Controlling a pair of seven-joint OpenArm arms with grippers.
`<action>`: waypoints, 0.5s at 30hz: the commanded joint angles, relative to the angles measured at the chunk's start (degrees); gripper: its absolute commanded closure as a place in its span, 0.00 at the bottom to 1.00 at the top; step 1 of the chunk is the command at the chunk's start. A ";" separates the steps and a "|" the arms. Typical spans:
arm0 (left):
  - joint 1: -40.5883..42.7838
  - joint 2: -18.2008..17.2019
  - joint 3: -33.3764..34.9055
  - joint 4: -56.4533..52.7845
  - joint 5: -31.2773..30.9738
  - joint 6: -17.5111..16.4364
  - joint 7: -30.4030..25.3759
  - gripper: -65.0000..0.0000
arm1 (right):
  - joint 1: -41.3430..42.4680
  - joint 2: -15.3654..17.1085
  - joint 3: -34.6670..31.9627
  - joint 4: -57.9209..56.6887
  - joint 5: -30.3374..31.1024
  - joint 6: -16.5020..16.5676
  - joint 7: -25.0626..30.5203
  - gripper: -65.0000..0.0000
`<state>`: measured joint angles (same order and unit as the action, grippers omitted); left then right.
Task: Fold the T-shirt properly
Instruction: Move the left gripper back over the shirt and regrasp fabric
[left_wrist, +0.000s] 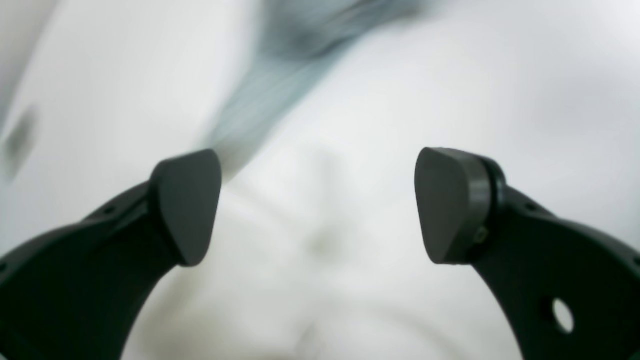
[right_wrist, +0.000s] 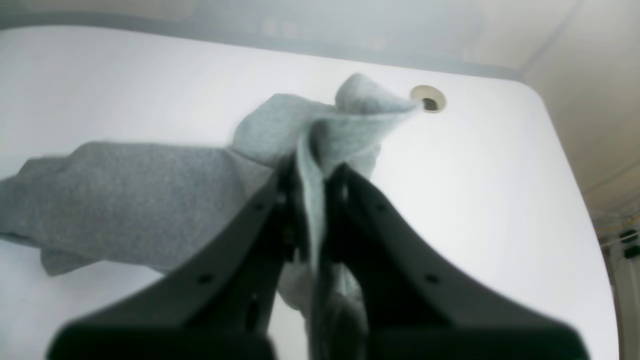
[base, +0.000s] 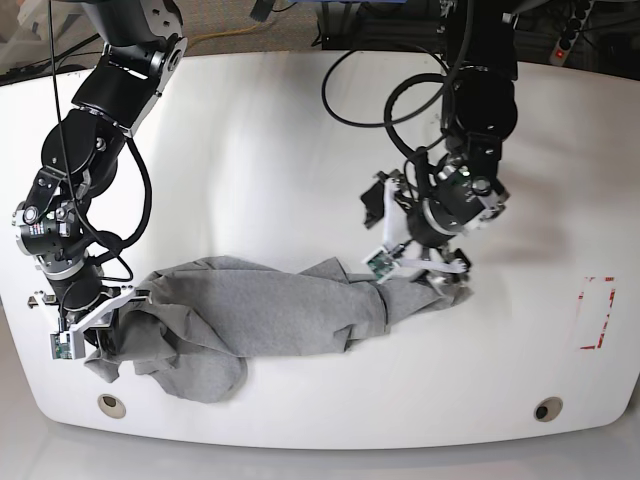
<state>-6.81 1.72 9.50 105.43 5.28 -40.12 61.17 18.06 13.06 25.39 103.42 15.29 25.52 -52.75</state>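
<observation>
The heather-grey T-shirt (base: 270, 315) lies bunched in a long crumpled band across the front of the white table (base: 300, 150). My right gripper (base: 100, 340), at the band's left end, is shut on a fold of the T-shirt (right_wrist: 140, 200); in the right wrist view the cloth is pinched between the fingers (right_wrist: 270, 210). At the band's right end my left gripper (base: 440, 280) hovers with its jaws wide apart. The left wrist view is blurred. There the left gripper (left_wrist: 317, 205) holds nothing, and a strip of the T-shirt (left_wrist: 280, 75) shows beyond it.
Round holes sit in the table near its front corners (base: 112, 404) (base: 545, 409), one of which shows in the right wrist view (right_wrist: 429, 98). A red tape rectangle (base: 597, 312) marks the table's right side. Black cables loop behind the left arm (base: 370, 100).
</observation>
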 joint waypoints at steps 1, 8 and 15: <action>-1.50 0.26 1.89 -2.00 -0.14 0.12 -3.01 0.12 | 1.06 0.70 0.06 1.07 0.58 -0.07 1.54 1.00; -2.20 3.43 5.14 -14.48 -0.14 6.93 -13.56 0.12 | 0.70 0.70 0.68 1.07 0.58 -0.07 1.63 1.00; -5.98 5.45 4.96 -27.23 -0.05 14.23 -21.30 0.12 | 0.62 0.70 0.68 0.89 0.58 -0.07 1.63 1.00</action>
<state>-11.25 6.44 14.55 78.56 5.63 -27.44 42.33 17.21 12.86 25.89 103.39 15.31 25.54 -52.75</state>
